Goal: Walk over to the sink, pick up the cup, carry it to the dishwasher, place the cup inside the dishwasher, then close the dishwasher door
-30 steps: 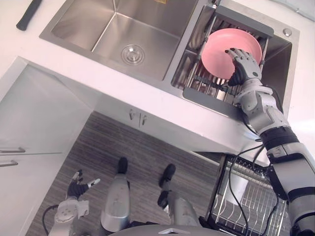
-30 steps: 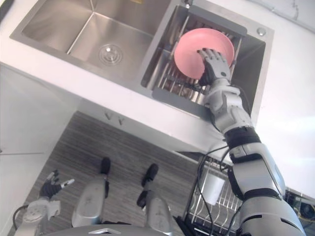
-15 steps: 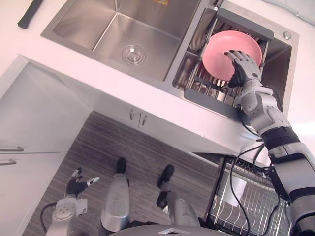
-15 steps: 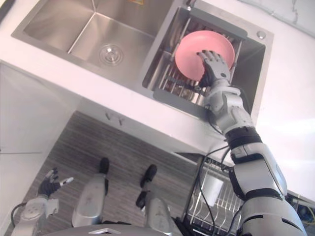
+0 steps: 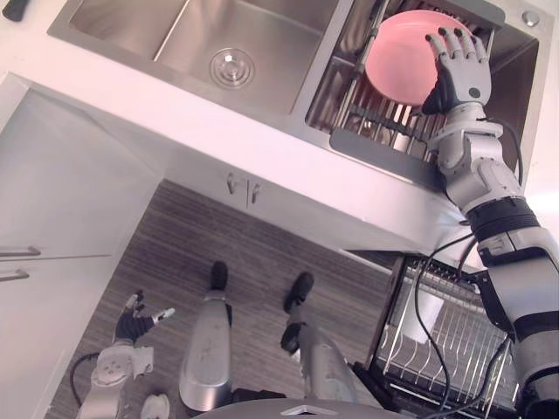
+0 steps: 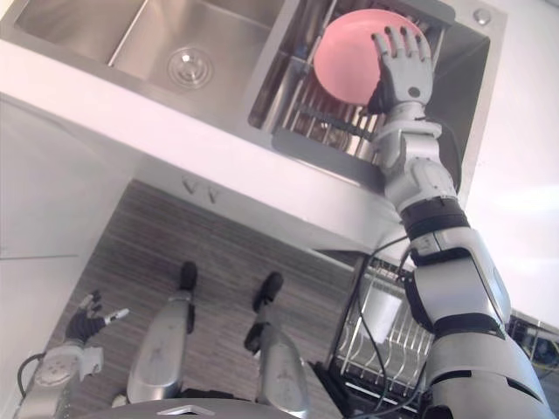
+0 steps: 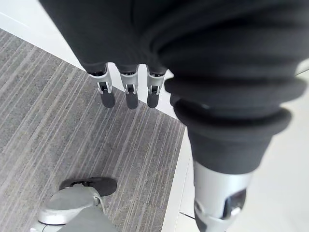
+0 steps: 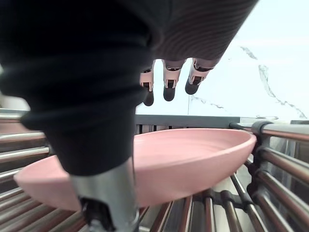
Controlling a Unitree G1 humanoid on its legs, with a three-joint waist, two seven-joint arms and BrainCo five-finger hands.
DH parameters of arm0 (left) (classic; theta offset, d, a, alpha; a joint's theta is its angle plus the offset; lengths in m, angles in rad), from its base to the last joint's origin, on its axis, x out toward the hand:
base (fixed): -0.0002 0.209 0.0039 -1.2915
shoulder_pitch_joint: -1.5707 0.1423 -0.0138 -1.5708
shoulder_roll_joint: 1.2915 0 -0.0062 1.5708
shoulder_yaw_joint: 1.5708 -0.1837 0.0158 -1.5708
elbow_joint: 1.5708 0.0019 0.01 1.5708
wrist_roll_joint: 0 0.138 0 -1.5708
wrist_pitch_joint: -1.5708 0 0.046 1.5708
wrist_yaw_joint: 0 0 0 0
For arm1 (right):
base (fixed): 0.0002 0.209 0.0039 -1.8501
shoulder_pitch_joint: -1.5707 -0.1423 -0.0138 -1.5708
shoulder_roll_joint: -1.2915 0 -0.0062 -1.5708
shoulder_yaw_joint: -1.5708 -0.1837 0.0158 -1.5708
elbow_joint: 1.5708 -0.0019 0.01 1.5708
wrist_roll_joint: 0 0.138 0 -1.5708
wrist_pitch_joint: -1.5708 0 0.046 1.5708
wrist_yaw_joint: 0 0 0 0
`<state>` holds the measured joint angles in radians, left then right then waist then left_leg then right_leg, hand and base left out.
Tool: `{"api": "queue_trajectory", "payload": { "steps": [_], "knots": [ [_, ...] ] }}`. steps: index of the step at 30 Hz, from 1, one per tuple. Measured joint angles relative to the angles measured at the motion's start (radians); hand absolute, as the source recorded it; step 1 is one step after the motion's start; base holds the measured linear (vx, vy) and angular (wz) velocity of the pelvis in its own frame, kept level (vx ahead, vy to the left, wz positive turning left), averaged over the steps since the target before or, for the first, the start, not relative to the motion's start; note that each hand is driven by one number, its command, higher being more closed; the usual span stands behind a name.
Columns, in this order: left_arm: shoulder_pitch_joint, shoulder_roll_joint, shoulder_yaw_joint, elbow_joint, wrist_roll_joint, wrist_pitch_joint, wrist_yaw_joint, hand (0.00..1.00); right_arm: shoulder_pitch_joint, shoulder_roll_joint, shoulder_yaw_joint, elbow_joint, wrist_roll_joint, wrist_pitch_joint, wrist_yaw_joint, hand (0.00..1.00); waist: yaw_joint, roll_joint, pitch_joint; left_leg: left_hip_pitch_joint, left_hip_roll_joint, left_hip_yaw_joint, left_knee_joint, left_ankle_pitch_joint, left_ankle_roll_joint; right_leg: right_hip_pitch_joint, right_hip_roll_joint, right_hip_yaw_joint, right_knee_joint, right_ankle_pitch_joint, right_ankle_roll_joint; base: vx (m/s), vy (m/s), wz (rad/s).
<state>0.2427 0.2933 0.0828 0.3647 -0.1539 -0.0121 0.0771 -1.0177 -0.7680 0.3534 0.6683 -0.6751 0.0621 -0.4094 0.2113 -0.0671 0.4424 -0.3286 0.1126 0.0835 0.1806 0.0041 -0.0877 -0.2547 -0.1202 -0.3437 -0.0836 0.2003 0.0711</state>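
Left hand (image 5: 133, 325) low over grey striped floor (image 5: 175, 253), fingers loose and spread, holding nothing. Sink basin (image 5: 166, 35), round drain (image 5: 232, 67) in its bottom. Beside it, second basin with dish rack (image 5: 376, 118); pink plate (image 5: 397, 61) rests on rack bars. Right hand (image 5: 461, 65) over plate's right edge, fingers straight, released; wrist view shows fingertips (image 8: 168, 92) clear of plate, grasping nothing. Wire basket (image 5: 454, 349) at lower right, pale cup-shaped thing (image 5: 422, 316) inside.

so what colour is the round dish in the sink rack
Plain pink, no pattern. The shallow round pink dish shows best in the right wrist view.
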Motion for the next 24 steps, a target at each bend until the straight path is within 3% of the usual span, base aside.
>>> {"api": "queue_trajectory", "payload": {
  "steps": [3,4,7,9,10,11,14,24],
  "knots": [
    [0.001,0.000,-0.007,-0.001,0.000,-0.018,0.021,0.00,-0.036,-0.001,-0.001,-0.001,0.001,0.002,-0.059,0.00,0.000,0.013,0.007,0.007,0.013,0.004,-0.065,0.045,0.002,-0.023,0.009,-0.003,0.004,-0.033,0.033,-0.07,-0.027,-0.06],
    [-0.002,0.004,-0.008,-0.001,0.000,-0.023,0.027,0.00,-0.039,-0.008,-0.001,-0.008,0.002,0.004,-0.079,0.00,-0.003,0.011,0.006,0.003,0.009,0.003,-0.078,0.058,-0.003,-0.024,0.007,-0.003,0.004,-0.026,0.004,-0.05,-0.045,0.02],
    [-0.001,0.001,-0.019,-0.001,0.000,-0.032,0.033,0.00,-0.043,-0.013,-0.001,-0.011,0.006,0.011,-0.102,0.00,0.006,0.016,0.010,0.014,0.007,0.011,-0.099,0.078,-0.006,-0.026,0.009,-0.003,-0.001,-0.019,-0.004,-0.05,-0.035,0.00],
    [0.004,0.000,-0.039,-0.002,0.001,-0.039,0.051,0.00,-0.058,-0.013,-0.002,-0.013,0.006,0.011,-0.119,0.00,0.010,0.029,0.014,0.035,0.023,0.017,-0.160,0.111,-0.003,-0.033,0.020,-0.005,0.003,-0.055,0.033,-0.03,-0.029,-0.13],
    [0.006,0.001,-0.041,-0.003,0.001,-0.044,0.053,0.00,-0.060,-0.015,-0.003,-0.015,0.006,0.011,-0.121,0.00,0.011,0.033,0.015,0.036,0.033,0.022,-0.173,0.121,-0.006,-0.038,0.027,-0.006,0.012,-0.038,0.005,0.07,0.001,0.08],
    [0.006,0.010,-0.043,-0.004,0.001,-0.052,0.060,0.00,-0.051,-0.020,-0.003,-0.020,0.011,0.011,-0.126,0.00,0.001,0.020,0.011,0.034,0.023,0.020,-0.177,0.132,-0.012,-0.029,0.018,0.001,0.034,-0.028,-0.017,0.05,-0.018,0.20],
    [0.006,-0.003,-0.046,-0.003,0.001,-0.058,0.071,0.00,-0.060,-0.021,-0.004,-0.021,0.033,0.011,-0.126,0.00,0.009,0.020,0.013,0.036,0.020,0.027,-0.186,0.144,-0.015,-0.028,0.022,-0.001,0.012,0.005,-0.040,-0.01,-0.031,0.02],
    [0.007,0.001,-0.044,-0.004,0.001,-0.073,0.072,0.00,-0.066,-0.045,0.031,-0.013,0.101,0.005,-0.050,0.00,0.010,0.021,0.013,0.039,0.014,0.028,-0.204,0.158,-0.015,-0.028,0.018,-0.007,0.003,0.017,-0.025,-0.01,-0.002,-0.01]
  ]
}}
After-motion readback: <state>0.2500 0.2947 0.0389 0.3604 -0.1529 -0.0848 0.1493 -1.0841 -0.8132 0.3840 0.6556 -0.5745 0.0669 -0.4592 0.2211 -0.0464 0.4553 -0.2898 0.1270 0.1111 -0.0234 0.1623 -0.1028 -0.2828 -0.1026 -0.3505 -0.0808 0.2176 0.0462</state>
